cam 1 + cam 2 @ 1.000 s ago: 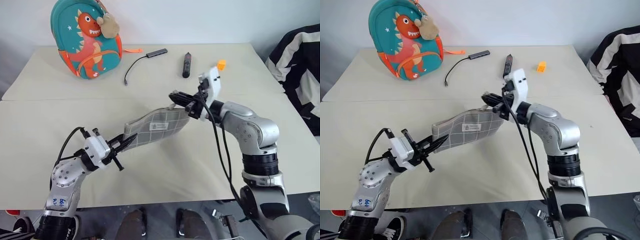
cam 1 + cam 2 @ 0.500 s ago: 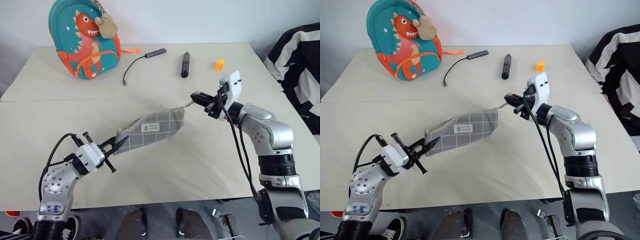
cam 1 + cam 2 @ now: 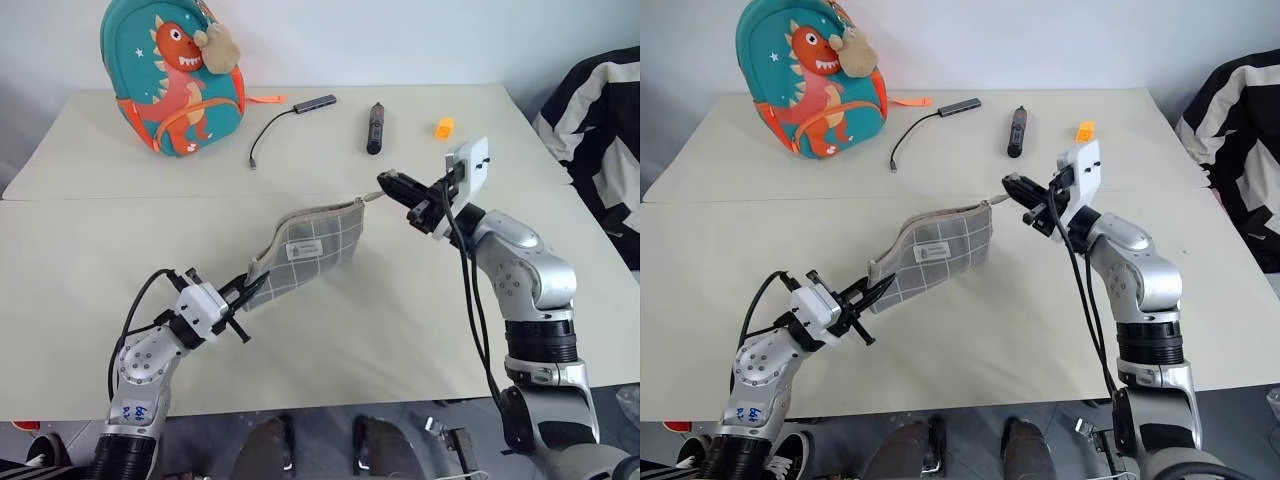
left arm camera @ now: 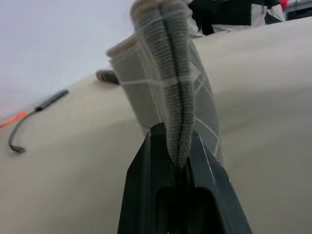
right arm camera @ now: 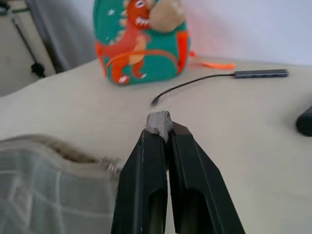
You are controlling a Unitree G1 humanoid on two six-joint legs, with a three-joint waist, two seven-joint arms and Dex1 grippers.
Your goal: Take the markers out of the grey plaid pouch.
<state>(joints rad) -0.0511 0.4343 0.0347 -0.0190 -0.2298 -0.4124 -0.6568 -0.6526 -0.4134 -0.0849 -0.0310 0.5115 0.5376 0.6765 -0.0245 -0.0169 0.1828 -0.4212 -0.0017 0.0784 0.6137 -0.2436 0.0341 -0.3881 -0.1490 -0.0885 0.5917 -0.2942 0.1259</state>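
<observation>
above table | left hand [image 3: 243, 296] clamps grey plaid pouch [image 3: 308, 245] | right hand [image 3: 392, 183] pinches zipper pull [image 5: 158, 120]

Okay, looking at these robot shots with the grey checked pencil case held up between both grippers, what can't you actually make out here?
- Markers: whether any lie inside the grey plaid fabric pouch; its cloth walls hide the inside in both eye views.
- Printing on the pouch's small white label: too small in the eye views.
- How far the zipper is open: left wrist view shows the pouch edge-on; right wrist view blurs it.
- What the shut right gripper pinches: a small pale tab, the zipper pull by its place.
</observation>
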